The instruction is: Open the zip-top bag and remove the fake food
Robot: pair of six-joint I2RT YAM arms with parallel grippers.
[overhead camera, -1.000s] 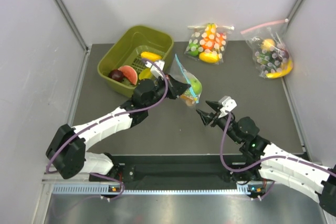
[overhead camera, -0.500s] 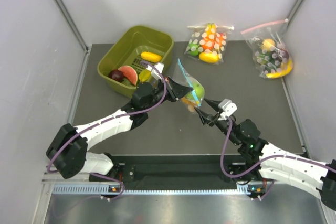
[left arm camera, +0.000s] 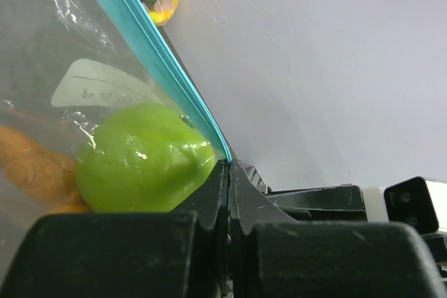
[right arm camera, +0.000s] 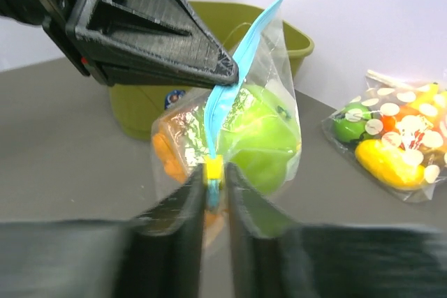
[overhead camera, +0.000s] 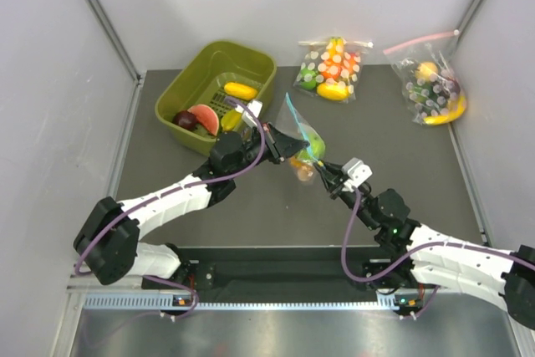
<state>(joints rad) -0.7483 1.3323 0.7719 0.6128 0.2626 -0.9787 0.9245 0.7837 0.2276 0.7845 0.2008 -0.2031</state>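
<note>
The zip-top bag point(overhead camera: 303, 135) hangs above the table, its light-blue zip strip point(left arm camera: 157, 57) running up and away. Inside it lie a green fruit point(left arm camera: 140, 165) and orange carrot pieces point(left arm camera: 31, 165). My left gripper point(overhead camera: 282, 141) is shut on the bag's zip strip partway along. My right gripper point(overhead camera: 320, 171) has come in from the near right. In the right wrist view its jaws point(right arm camera: 215, 179) press on both sides of the small yellow slider point(right arm camera: 214, 169) at the strip's lower end. The green fruit point(right arm camera: 260, 130) and carrot pieces point(right arm camera: 166, 155) hang just behind.
An olive-green basket point(overhead camera: 177, 96) with yellow, red and purple toy pieces stands at the back left, close behind my left gripper. Two white-dotted bags lie at the back: one at the middle point(overhead camera: 330, 68), one at the right point(overhead camera: 435, 88).
My right gripper rose slightly beside the bag, and its wide-open jaws closed onto the yellow slider. My left gripper lifted the bag slightly and turned it more upright.
</note>
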